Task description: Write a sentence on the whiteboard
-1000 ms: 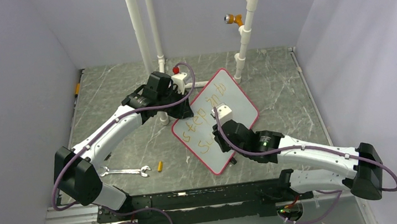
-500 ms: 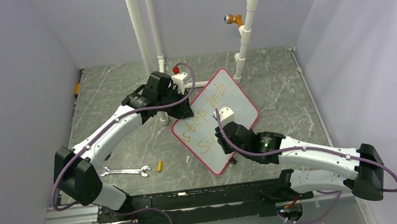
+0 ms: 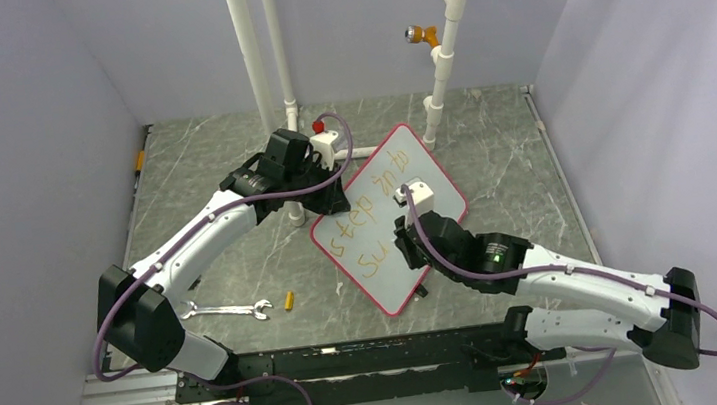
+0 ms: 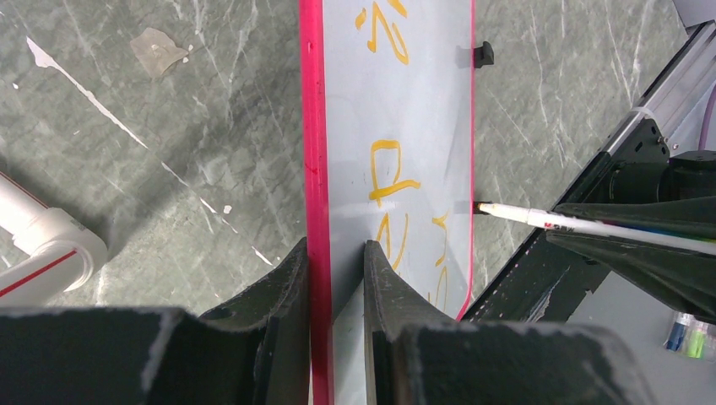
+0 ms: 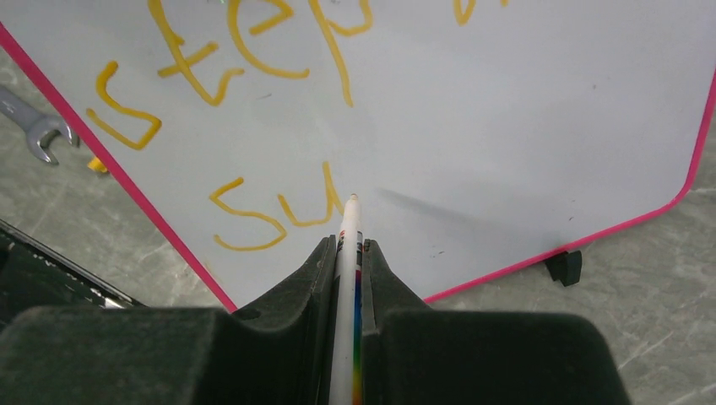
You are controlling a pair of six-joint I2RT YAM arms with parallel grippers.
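Wrench (image 3: 225, 310) and small yellow piece (image 3: 288, 300) lie nearest, on the grey marbled table (image 3: 250, 264) just beyond the arms' bases, left of the whiteboard (image 3: 441, 182). The right gripper (image 5: 346, 249) reaches in from the near right, its fingers pressed tight on a white marker (image 5: 348, 224) that runs out between them. The marker's tip sits just right of the "su" that starts the lower line; I cannot tell whether it touches the surface. The whiteboard lies cornerwise in the middle of the table, pink rim all round, with a black clip (image 5: 564, 266) on its near-right edge. The sentence (image 5: 253, 51), in orange-yellow, reads "step into" on the upper line and "su" below. At the board's far-left edge the left gripper (image 4: 336, 253) pinches the pink rim, one finger on each side. White pipes (image 3: 253, 53) stand behind, by the back wall.
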